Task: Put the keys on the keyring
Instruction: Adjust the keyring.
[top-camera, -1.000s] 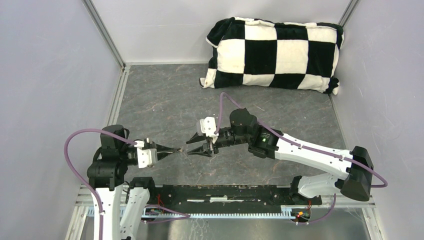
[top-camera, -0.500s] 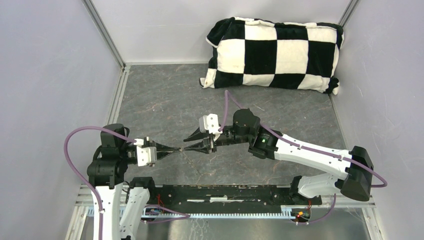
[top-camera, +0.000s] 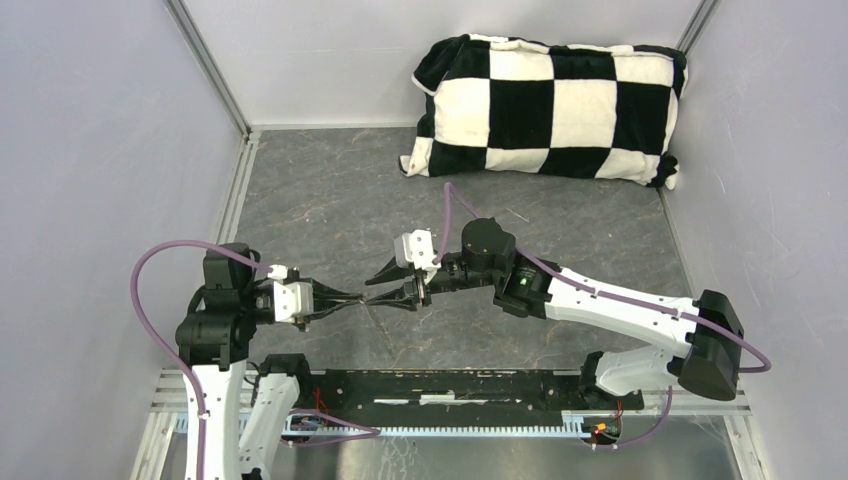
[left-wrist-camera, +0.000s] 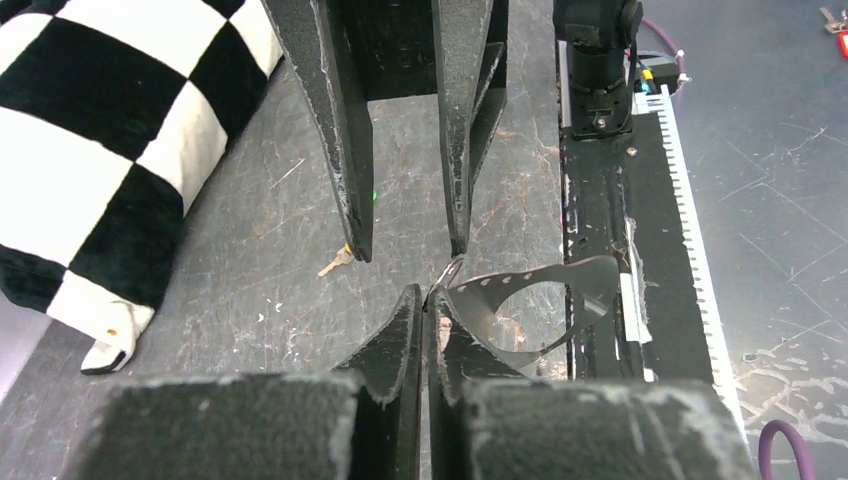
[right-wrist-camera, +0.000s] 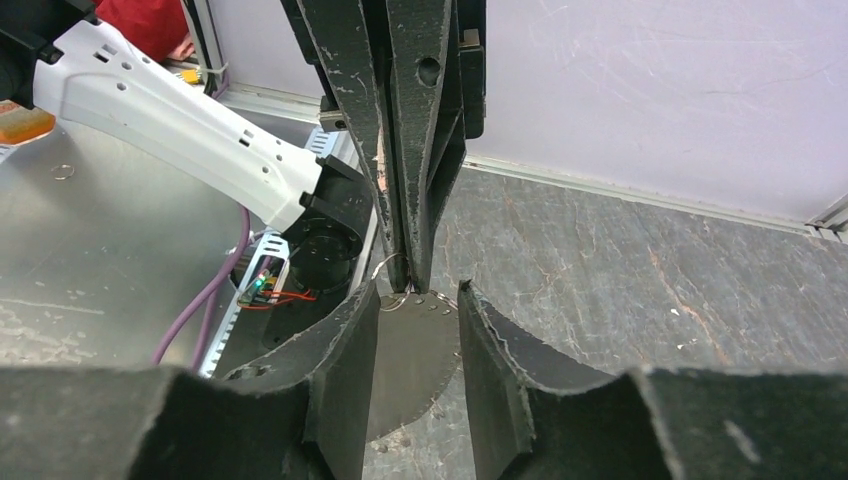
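Overhead and wrist views of two arms meeting tip to tip above a grey, marbled tabletop (top-camera: 330, 200). The left end effector (top-camera: 355, 297) has its fingers pressed fully together, and the keyring (left-wrist-camera: 448, 273), a thin silvery wire, shows at their tips, pinched there and clear of the tabletop. A dark grey plate (right-wrist-camera: 415, 350) with a row of small holes along one edge and a large round cut-out hangs just beside those tips; how it is joined to the wire cannot be told. The right end effector (top-camera: 378, 288) faces the left one with its jaws partly apart. In the left wrist view the gap between its fingers (left-wrist-camera: 335, 130) is bare, with the tabletop showing through, and one fingertip stands at the wire. In the right wrist view the plate lies across that gap, but whether either finger touches it cannot be told. One small key (left-wrist-camera: 335, 263) lies flat on the tabletop near the right end effector's fingertips, off the keyring, with a yellowish spot at one end. A green speck (left-wrist-camera: 375, 195) farther along is too small to identify. A black-and-white chequered pillow (top-camera: 545, 100) lies at the far edge of the tabletop, well apart from both arms.
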